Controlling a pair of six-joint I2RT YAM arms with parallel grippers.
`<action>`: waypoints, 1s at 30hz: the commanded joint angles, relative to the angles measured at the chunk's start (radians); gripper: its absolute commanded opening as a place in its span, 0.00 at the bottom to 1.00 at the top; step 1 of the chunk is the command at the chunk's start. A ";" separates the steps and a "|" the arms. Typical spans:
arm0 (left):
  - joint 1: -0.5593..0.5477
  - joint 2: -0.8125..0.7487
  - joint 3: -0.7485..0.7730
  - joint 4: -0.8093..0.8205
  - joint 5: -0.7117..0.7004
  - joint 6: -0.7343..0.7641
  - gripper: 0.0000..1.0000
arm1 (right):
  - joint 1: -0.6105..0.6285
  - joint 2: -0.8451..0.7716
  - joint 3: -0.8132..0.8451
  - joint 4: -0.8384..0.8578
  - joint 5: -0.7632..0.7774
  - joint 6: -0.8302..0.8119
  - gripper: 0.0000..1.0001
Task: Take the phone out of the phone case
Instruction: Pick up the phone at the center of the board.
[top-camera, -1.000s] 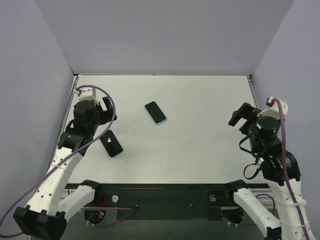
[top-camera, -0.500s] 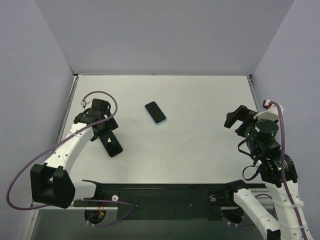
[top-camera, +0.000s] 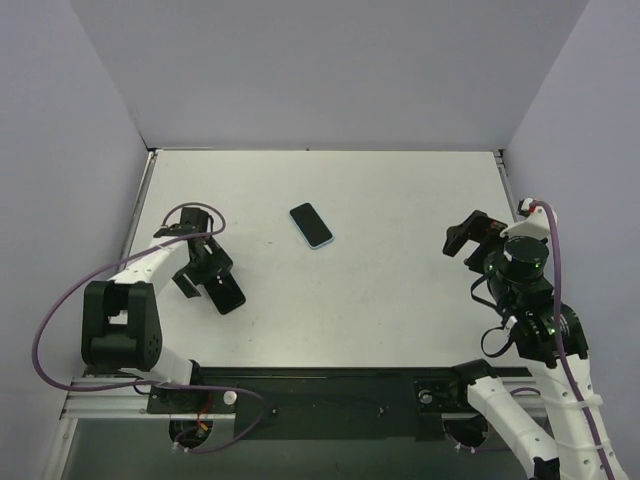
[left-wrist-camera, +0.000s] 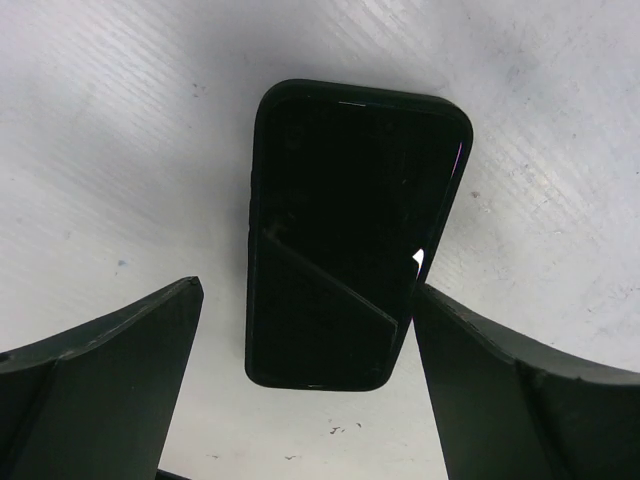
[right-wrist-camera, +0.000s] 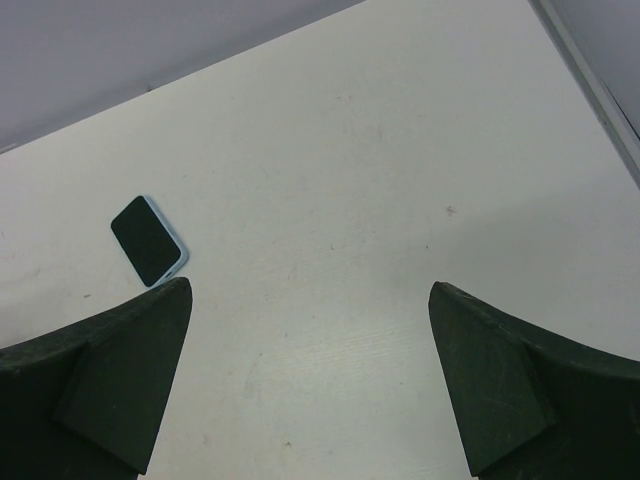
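Observation:
A black phone case (top-camera: 225, 290) lies flat at the left of the white table (top-camera: 400, 300). In the left wrist view (left-wrist-camera: 355, 235) it looks dark and glossy, with a small white reflection near its right edge. My left gripper (top-camera: 203, 272) is open and low over the table. Its fingers straddle the case's near end (left-wrist-camera: 305, 290) without touching it. A phone with a light-blue rim (top-camera: 311, 225) lies screen up near the table's middle, apart from the case. It also shows in the right wrist view (right-wrist-camera: 148, 240). My right gripper (top-camera: 466, 238) is open and empty above the table's right side (right-wrist-camera: 310, 288).
Grey walls close the table at the back and both sides. A raised rail runs along the right edge (right-wrist-camera: 590, 90). The left arm's purple cable (top-camera: 60, 320) loops beside the left edge.
My left arm has folded down and lowered its open gripper from higher up to the black case. My right gripper has shifted slightly left.

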 joint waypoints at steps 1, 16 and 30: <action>0.014 0.022 -0.016 0.103 0.052 -0.015 0.97 | 0.002 0.012 -0.021 0.047 0.005 0.015 1.00; 0.017 0.100 -0.050 0.203 0.086 0.008 0.97 | 0.002 0.026 -0.027 0.050 0.002 0.021 1.00; -0.012 0.129 -0.024 0.194 0.050 0.062 0.97 | 0.002 0.043 -0.041 0.061 -0.021 0.033 1.00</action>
